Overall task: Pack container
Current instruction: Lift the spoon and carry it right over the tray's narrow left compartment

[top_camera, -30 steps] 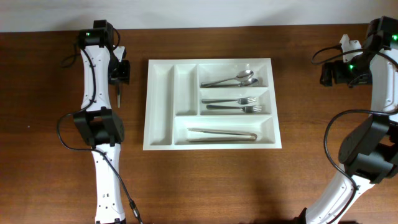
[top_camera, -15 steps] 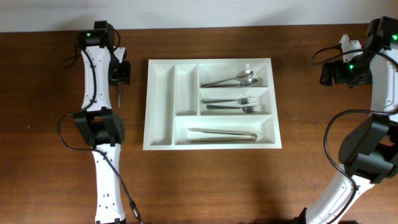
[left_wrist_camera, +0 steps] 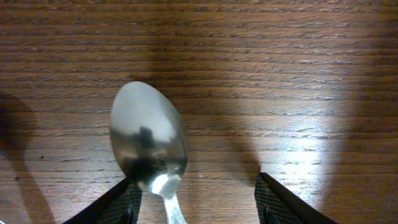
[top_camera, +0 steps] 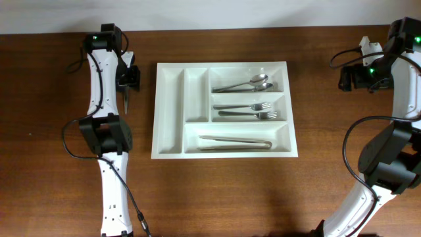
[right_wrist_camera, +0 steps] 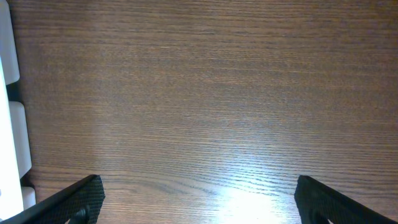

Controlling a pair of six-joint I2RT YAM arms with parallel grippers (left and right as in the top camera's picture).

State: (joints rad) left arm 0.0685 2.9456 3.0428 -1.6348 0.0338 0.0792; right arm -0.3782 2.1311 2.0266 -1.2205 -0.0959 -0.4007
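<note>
The container (top_camera: pixel 170 112) is a white cutlery tray in the middle of the table. It holds two spoons (top_camera: pixel 243 84), two forks (top_camera: pixel 245 110) and tongs (top_camera: pixel 235 142) in its three crosswise compartments; the two narrow ones are empty. My left gripper (top_camera: pixel 127 79) is left of the tray, open, with a loose spoon (top_camera: pixel 125 99) between its fingers. In the left wrist view the spoon (left_wrist_camera: pixel 148 138) lies bowl away from me, its neck close to the left finger (left_wrist_camera: pixel 198 202). My right gripper (top_camera: pixel 348 79) is open and empty right of the tray, over bare wood (right_wrist_camera: pixel 196 199).
The tray's white edge (right_wrist_camera: pixel 7 93) shows at the left of the right wrist view. The wooden table (top_camera: pixel 217 197) spreads in front of the tray. A pale wall runs along the table's far edge (top_camera: pixel 210 13).
The left gripper and the spoon under it have shifted only very slightly. The right arm and the tray's contents have not moved.
</note>
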